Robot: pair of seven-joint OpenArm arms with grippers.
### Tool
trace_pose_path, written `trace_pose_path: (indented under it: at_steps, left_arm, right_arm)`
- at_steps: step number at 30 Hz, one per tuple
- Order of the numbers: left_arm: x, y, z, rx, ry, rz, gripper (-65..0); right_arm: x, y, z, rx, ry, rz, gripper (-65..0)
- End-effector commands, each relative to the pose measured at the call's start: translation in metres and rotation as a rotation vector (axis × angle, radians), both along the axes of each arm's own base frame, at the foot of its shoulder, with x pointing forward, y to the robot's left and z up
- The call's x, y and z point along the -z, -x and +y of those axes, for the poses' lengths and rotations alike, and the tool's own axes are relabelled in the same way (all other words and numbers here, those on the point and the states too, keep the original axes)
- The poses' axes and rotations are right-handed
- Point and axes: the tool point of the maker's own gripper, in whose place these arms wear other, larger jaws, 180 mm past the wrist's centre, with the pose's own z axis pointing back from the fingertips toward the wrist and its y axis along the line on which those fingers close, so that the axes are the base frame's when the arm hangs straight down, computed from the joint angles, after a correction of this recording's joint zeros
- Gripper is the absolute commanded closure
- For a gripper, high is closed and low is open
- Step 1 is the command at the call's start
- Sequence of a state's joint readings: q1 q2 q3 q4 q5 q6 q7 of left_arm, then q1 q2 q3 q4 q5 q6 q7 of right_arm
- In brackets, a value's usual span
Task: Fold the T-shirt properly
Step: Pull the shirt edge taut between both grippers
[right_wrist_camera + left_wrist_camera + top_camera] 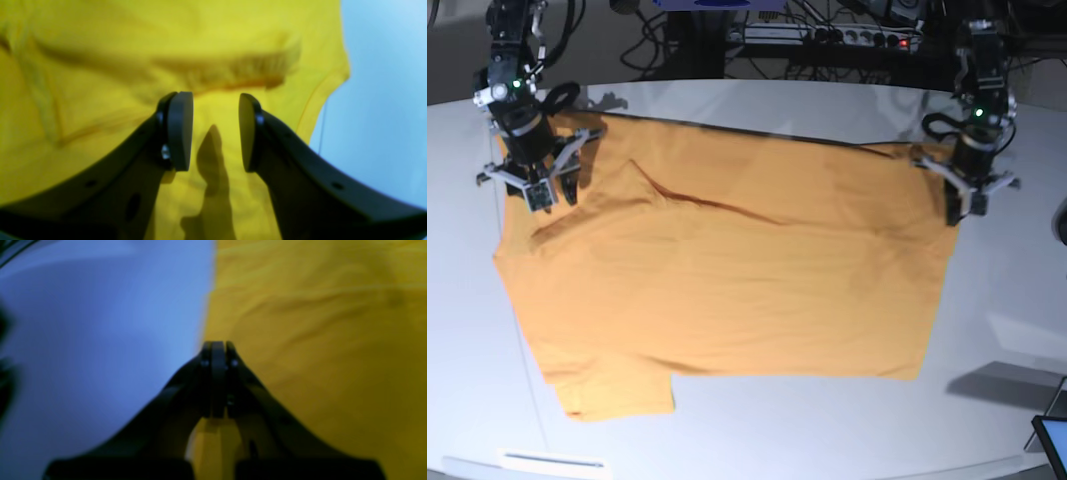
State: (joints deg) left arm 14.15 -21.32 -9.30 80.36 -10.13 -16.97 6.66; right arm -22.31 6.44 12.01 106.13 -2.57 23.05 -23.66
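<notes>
T-shirt [100, 50] under parted right pincer [216, 131]

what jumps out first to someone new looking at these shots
The big orange-yellow T-shirt spread across the white table dominates the base view. A gripper sits at each far corner of it: the right gripper, jaws apart over the cloth, and the left gripper, jaws shut at the shirt's edge.
</notes>
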Motion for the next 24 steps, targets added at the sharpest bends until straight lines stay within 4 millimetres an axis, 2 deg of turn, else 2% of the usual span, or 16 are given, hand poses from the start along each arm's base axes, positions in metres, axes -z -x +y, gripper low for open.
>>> trace_pose_path:
  at_steps: [1, 6, 10, 12, 15, 21, 22, 24]
  left_arm:
    - [-0.017, -0.013, 0.004, 0.006, -0.018, -0.059, -0.2]
    - [-0.025, -0.038, -0.015, 0.049, -0.001, -0.094, -0.8]
    - [-0.022, -0.044, -0.032, 0.09, 0.013, -0.091, -8.1]
    - [-0.019, -0.042, -0.037, 0.1, 0.019, -0.082, -10.1]
    - [-0.009, -0.034, -0.041, 0.078, 0.049, -0.066, -9.7]
    - [0.009, -0.018, -0.036, 0.044, 0.066, -0.021, -9.4]
    - [0.013, -0.016, -0.035, 0.039, 0.067, -0.011, -9.1]
    - [0.021, -0.013, -0.031, 0.027, 0.07, 0.012, -4.2]
  right_arm:
    - [-0.012, -0.006, 0.0, -0.003, -0.005, -0.047, -22.5]
    - [-0.012, -0.006, 0.001, -0.004, -0.007, -0.047, -22.6]
    - [-0.012, -0.006, 0.001, -0.003, -0.007, -0.047, -22.6]
    - [-0.011, -0.006, 0.0, -0.001, -0.006, -0.046, -22.6]
    - [-0.01, -0.006, -0.001, -0.002, -0.004, -0.043, -22.6]
    - [-0.01, -0.005, -0.001, -0.002, -0.004, -0.041, -22.5]
    - [-0.01, -0.006, 0.0, -0.003, -0.005, -0.043, -22.5]
    - [-0.01, -0.006, 0.0, -0.002, -0.006, -0.043, -22.5]
